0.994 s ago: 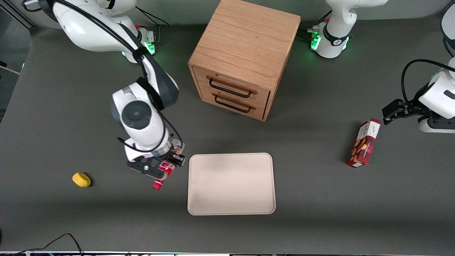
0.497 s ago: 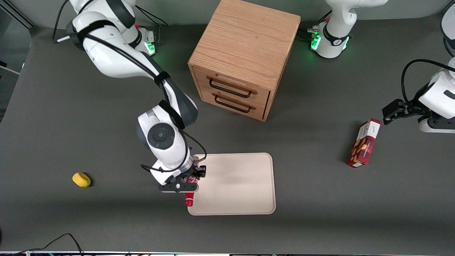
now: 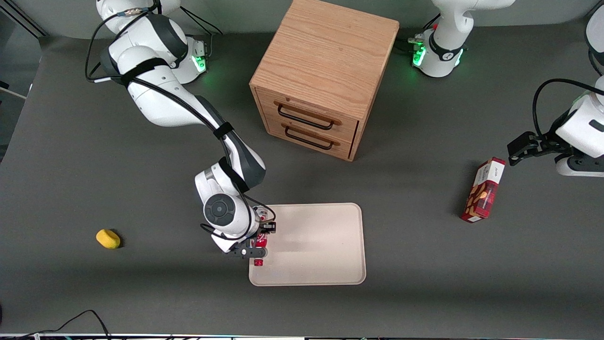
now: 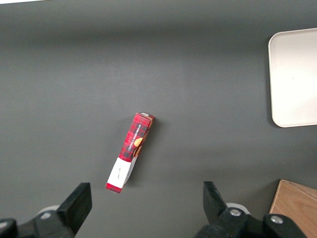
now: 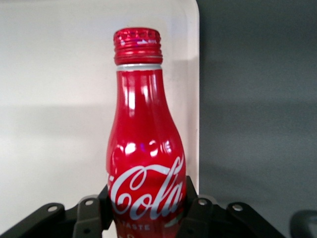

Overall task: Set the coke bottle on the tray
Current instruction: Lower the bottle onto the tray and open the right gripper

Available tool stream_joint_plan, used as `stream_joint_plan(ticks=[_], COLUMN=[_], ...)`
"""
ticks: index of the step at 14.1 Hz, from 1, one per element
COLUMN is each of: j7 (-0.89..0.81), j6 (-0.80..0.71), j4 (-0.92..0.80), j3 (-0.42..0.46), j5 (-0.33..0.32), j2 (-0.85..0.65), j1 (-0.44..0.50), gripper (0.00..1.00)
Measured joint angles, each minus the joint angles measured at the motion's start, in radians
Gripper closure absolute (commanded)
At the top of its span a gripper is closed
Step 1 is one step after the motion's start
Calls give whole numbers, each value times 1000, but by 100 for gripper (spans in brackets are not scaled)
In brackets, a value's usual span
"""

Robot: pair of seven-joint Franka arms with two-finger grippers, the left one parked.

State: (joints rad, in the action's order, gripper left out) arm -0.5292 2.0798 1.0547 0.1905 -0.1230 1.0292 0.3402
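dark grey tabletop fills the front view, with your wooden drawer cabinet (image 3: 325, 75) at upper centre. over the last second your right arm has swung from lower left of centre toward the middle, so the gripper (image 3: 255, 249) now hangs over the tray (image 3: 321, 255) at its working-arm edge, fingers clenched on the coke bottle (image 3: 258, 252), cap toward the camera. carrying looks done; lowering and letting go remain. the bottle (image 5: 143, 148) reads "coca-cola" in white script.

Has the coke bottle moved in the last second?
Yes. Held in the hand, the coke bottle has gone from the bare table beside the tray to above the tray's edge.
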Motion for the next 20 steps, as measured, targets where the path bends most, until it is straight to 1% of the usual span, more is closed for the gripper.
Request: stream_joint_plan(ticks=[2,4,11,12,13,15,16,17,18,19,20], j7=[16,28,33,33,33,33,33,33,33,33,34], j6=[6,44,102,104,106,112,114,115,116,118,122], j4=[0,0,-4,-4,-4,-4,-4,-4,-4,-4,-4], j3=[-16,-24,-26,-26,-28,-31,-32,-33,-34,-35,-37], j5=[3,4,4,4,5,7,7,7,8,8,8], j2=[1,10,46,47,47,47,47,47,47,47,49], j1=[3,4,15,16,17,17,17,17,17,17,18], gripper=[100,100,100,93,87,70,67,56,31,0,0])
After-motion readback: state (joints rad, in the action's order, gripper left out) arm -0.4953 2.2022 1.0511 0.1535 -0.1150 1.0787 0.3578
